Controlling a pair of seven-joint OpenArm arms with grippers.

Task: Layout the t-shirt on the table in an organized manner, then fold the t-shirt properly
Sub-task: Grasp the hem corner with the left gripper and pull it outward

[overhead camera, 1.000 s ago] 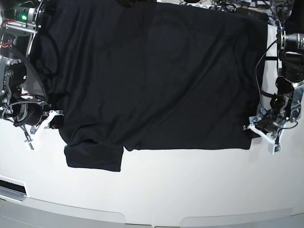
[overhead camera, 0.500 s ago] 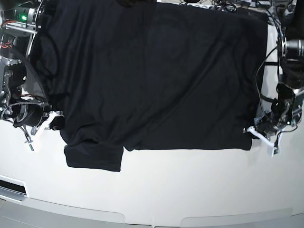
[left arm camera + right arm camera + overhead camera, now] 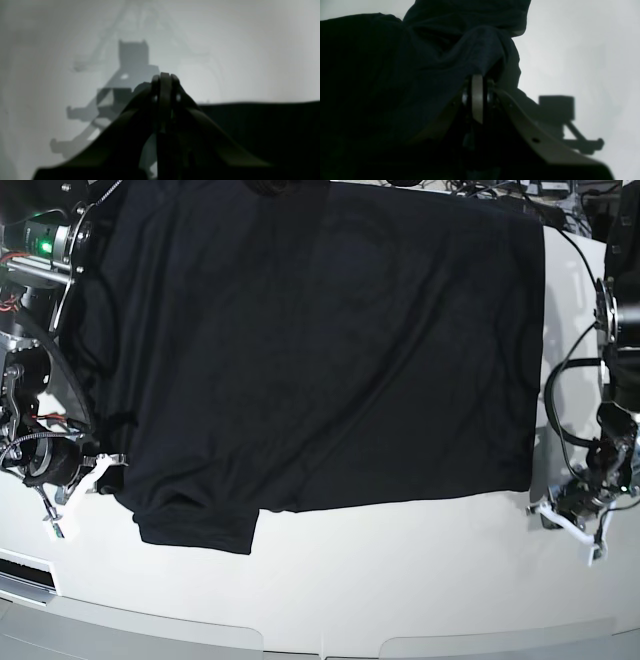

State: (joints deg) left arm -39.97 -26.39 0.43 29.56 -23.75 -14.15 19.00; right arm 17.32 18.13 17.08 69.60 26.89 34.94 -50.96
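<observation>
We see the t-shirt spread nearly flat on the surface; folding is not begun. Right tool clamps cloth at 8 o'clock; left tool (closed, empty) sits at 4 o'clock.

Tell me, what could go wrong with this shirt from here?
1. Only the right hand seems to pinch the t-shirt. The left hand is shut beside it, over the bare table, so a one-sided pull might skew the cloth.
2. The sleeve near the right hand lies bunched, so folding now could trap that crease.
</observation>
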